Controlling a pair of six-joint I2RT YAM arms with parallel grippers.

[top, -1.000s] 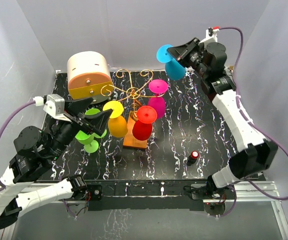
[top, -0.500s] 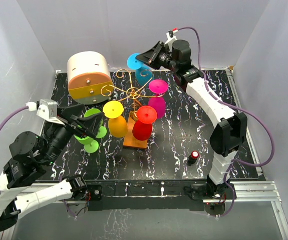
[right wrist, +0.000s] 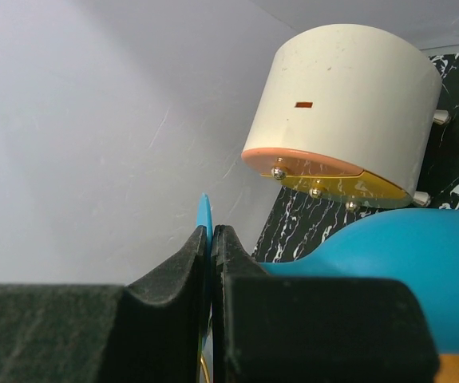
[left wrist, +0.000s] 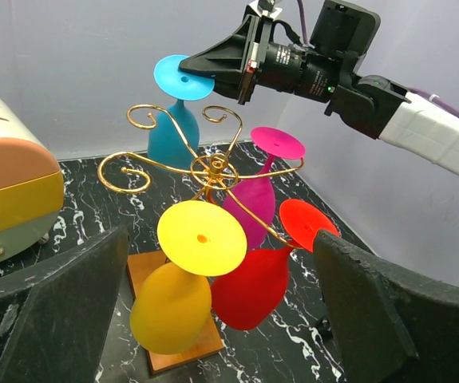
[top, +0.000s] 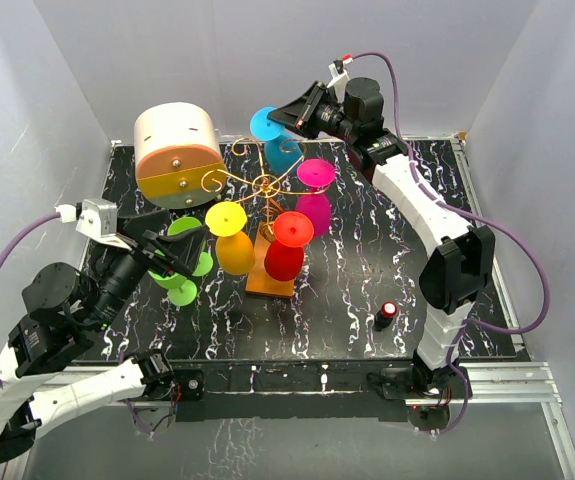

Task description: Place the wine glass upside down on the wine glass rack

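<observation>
The blue wine glass (top: 283, 154) hangs upside down at the back of the wine glass rack (top: 264, 185). My right gripper (top: 289, 118) is shut on the edge of its foot (right wrist: 204, 209). In the left wrist view the blue wine glass (left wrist: 172, 137) has its stem between two rear gold scrolls of the wine glass rack (left wrist: 210, 167), foot just above them. I cannot tell whether it touches the wire. Yellow (top: 232, 245), red (top: 285, 255) and magenta (top: 314, 205) glasses hang bowl-down on the rack. My left gripper (top: 182, 250) stands open left of the rack, holding nothing.
A green glass (top: 181, 290) stands on the black marbled table, partly hidden behind my left gripper. The cream-and-orange drum box (top: 177, 150) sits at the back left, close to the rack. A small black, red-topped object (top: 387, 315) stands front right. White walls enclose the table.
My right arm swung left, carrying the blue glass from the right to the rear of the rack, then nearly stopped. My left arm drew back slightly toward the near left.
</observation>
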